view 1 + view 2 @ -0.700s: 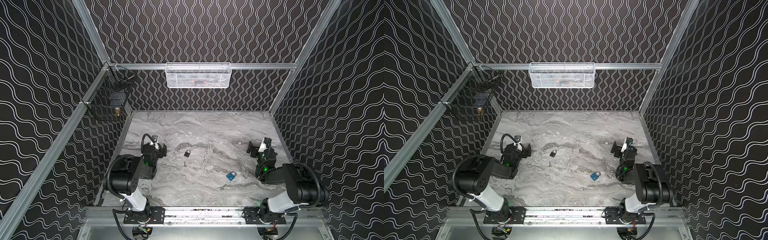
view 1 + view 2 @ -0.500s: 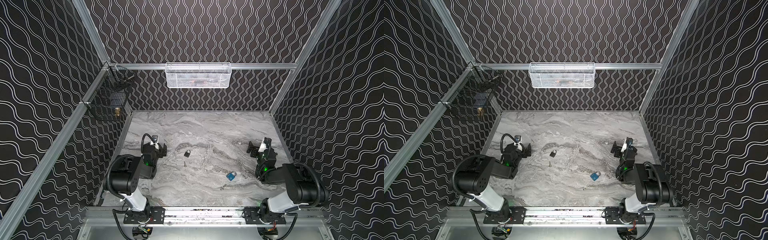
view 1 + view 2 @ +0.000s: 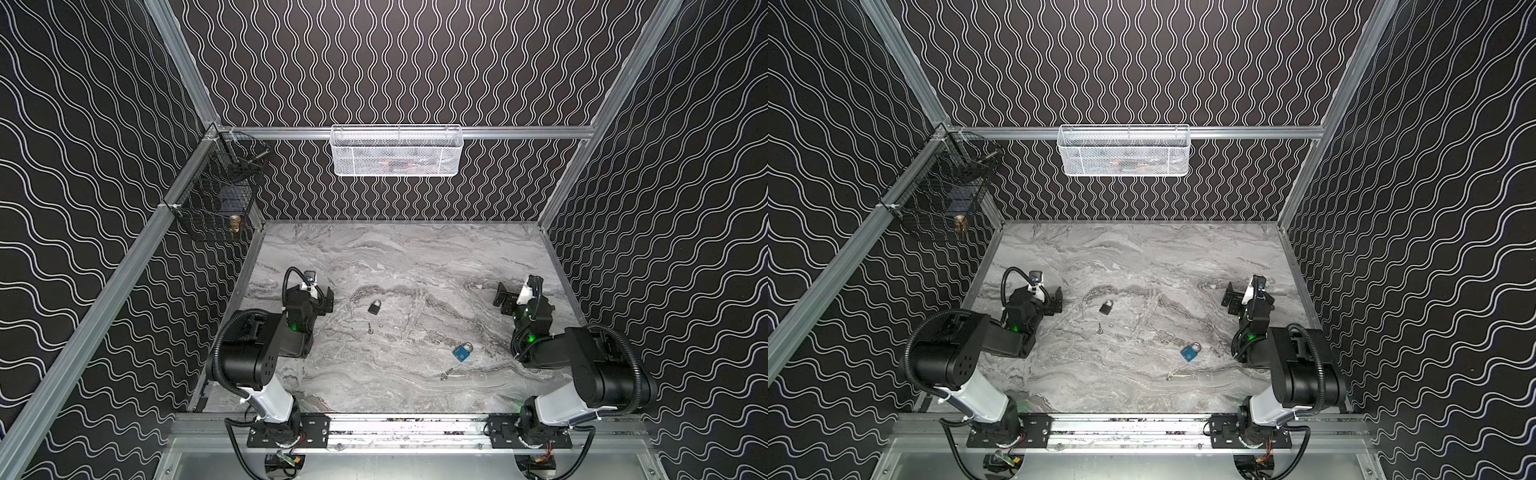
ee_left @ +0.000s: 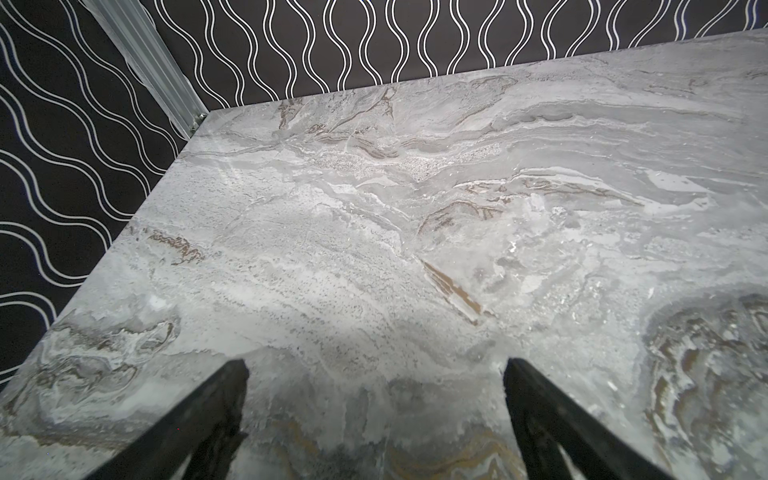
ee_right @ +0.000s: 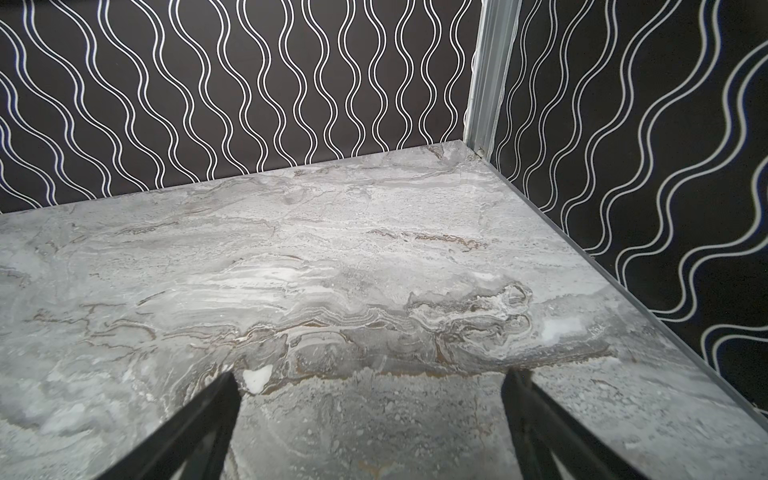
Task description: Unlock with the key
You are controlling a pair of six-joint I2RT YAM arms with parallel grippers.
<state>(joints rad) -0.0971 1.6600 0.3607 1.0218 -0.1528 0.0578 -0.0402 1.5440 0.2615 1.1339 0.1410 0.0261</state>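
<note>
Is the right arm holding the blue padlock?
No, the blue padlock lies on the table, apart from the right arm's fingers, which are open and empty.

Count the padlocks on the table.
2. Black padlock left of centre; blue padlock right of centre, nearer the front. The black basket may hide more.

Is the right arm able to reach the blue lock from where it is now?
Probably yes. The blue lock lies on the bare table, with nothing between it and the right gripper, which is open and empty. It would only have to swing inward and pull back.
</note>
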